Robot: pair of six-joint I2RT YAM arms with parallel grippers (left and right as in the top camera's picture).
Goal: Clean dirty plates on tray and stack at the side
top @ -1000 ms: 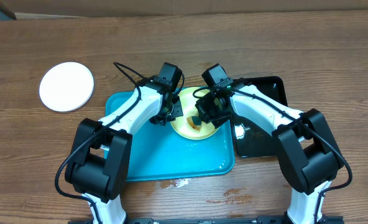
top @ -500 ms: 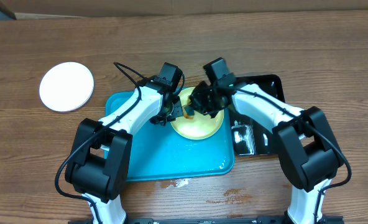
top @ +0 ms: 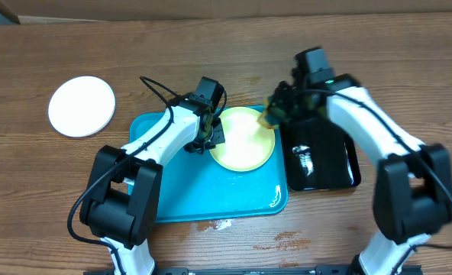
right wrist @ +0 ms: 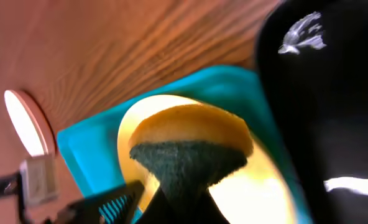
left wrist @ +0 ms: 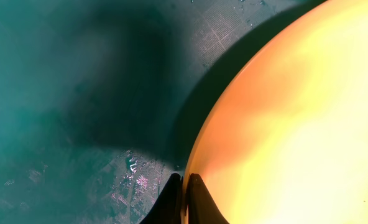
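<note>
A pale yellow plate (top: 243, 138) lies on the turquoise tray (top: 203, 191), at its back right. My left gripper (top: 211, 136) is shut on the plate's left rim; the left wrist view shows the fingers (left wrist: 185, 196) pinching the yellow plate's edge (left wrist: 283, 124) over the tray floor (left wrist: 59, 93). My right gripper (top: 276, 113) is shut on a yellow sponge with a dark green scrub side (right wrist: 190, 155), held above the plate's right edge by the black tray. A white plate (top: 82, 106) lies on the table at the far left. A third plate is not in view.
A glossy black tray (top: 321, 153) with wet streaks sits right of the turquoise tray. Water drops lie on the turquoise tray's front right corner (top: 276, 200) and on the table by its front edge (top: 222, 224).
My right gripper lifted the sponge off the yellow plate and moved right and back, toward the black tray. The left gripper stayed on the plate's rim.
</note>
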